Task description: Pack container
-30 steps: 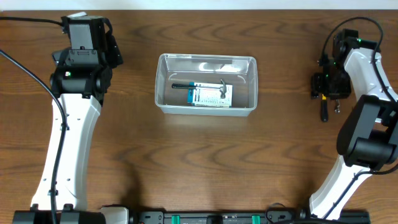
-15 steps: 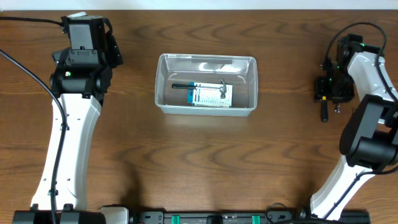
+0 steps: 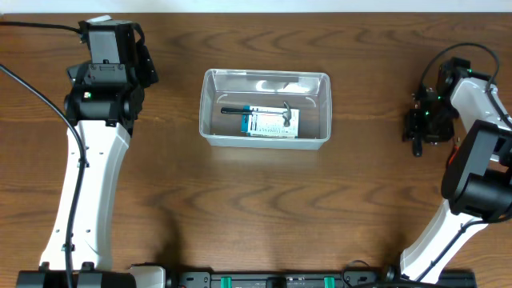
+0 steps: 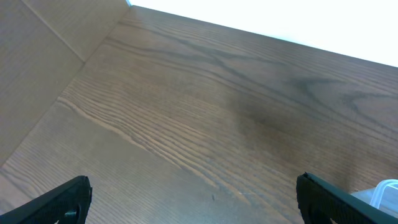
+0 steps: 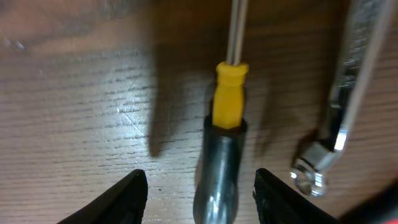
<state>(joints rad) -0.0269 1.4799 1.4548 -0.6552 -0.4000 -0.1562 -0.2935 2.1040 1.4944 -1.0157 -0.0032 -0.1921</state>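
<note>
1 container (image 3: 264, 74) mid-table, w/ 1 hammer (image 3: 232, 110) & 1 blue-white box (image 3: 268, 123) inside. Right gripper (image 5: 202, 196) part open astride 1 screwdriver (image 5: 229, 93) — not gripping; 1 wrench (image 5: 345, 93) just beside. Left gripper (image 4: 193, 202) spread, empty.

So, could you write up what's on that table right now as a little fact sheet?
Table: brown wood
Container: clear plastic bin, mid-table
Inside it: a small hammer lying on a blue-and-white box
Left gripper: open above bare wood, holding nothing
Right gripper: open, straddling a screwdriver that lies flat, dark handle, yellow collar
Beside it: a silver metal tool, possibly a wrench
</note>
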